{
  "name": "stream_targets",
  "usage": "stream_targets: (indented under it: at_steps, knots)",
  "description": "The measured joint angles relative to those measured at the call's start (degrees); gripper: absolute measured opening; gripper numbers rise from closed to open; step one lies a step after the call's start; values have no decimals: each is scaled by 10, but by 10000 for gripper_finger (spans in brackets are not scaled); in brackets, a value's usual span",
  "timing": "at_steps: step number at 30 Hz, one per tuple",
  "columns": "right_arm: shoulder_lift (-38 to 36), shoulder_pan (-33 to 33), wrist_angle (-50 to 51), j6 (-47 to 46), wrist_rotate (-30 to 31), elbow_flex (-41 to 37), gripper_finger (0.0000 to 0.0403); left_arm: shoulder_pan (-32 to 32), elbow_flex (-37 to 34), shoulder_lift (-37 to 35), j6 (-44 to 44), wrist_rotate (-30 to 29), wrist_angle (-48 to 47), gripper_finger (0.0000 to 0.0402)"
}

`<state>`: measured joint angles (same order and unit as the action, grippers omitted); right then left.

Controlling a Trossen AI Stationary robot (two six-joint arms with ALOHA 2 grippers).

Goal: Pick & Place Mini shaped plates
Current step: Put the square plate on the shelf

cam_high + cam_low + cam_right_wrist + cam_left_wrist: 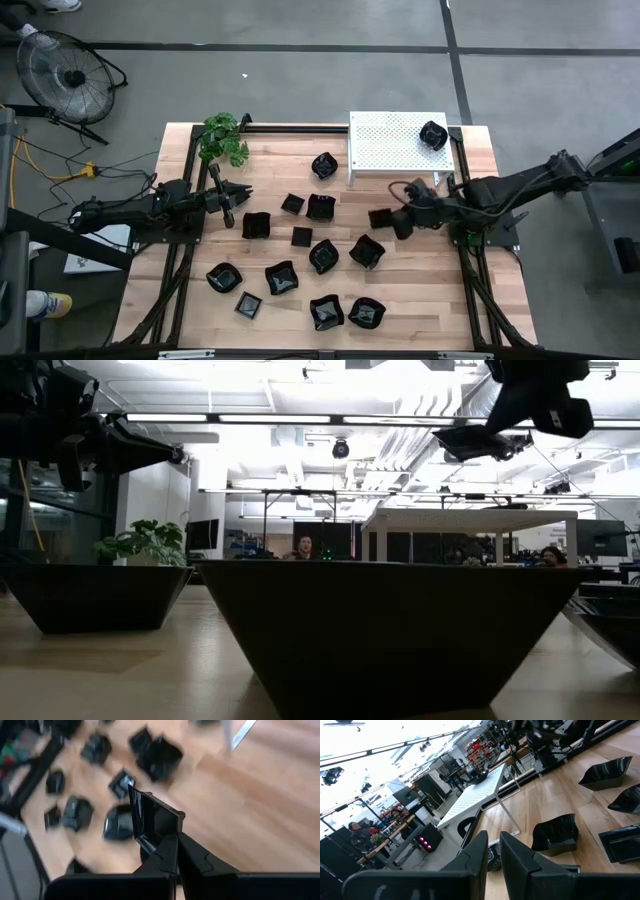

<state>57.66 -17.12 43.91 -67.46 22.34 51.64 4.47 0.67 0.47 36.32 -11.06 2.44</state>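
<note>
Several small glossy black plates lie scattered on the wooden table, each resting on its base. One rounded plate sits on top of the white perforated rack. My right gripper is over the table's right middle, just in front of the rack. It is shut on a square black plate. My left gripper hovers over the left side of the table near a plate. Its fingers are slightly apart and hold nothing. My right gripper pinches the square plate by one side wall between its two fingers. The plate is lifted clear of the table and stands out beyond the fingertips, roughly level with its hollow facing up. The low view shows it held high.
A green plant stands at the far left corner. The rack stands on thin legs at the far right. Black frame rails run along both table sides. A large plate fills the low view. People sit in the room beyond.
</note>
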Motion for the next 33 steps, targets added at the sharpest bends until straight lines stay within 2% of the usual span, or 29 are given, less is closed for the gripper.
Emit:
stream_targets:
  at_steps: [6, 12, 23, 33]
  knots:
    - [-16, 31, 3, -33, 64, 0, 0, 0, 0, 0, 0, 0, 0, 46]
    - [-29, 101, 36, -87, 102, 0, 0, 0, 0, 0, 0, 0, 0, 46]
    - [-37, 277, 49, -136, 81, 0, 0, 0, 0, 0, 0, 0, 0, 46]
    - [-4, 392, 41, -133, 23, 0, 0, 0, 0, 0, 0, 0, 0, 46]
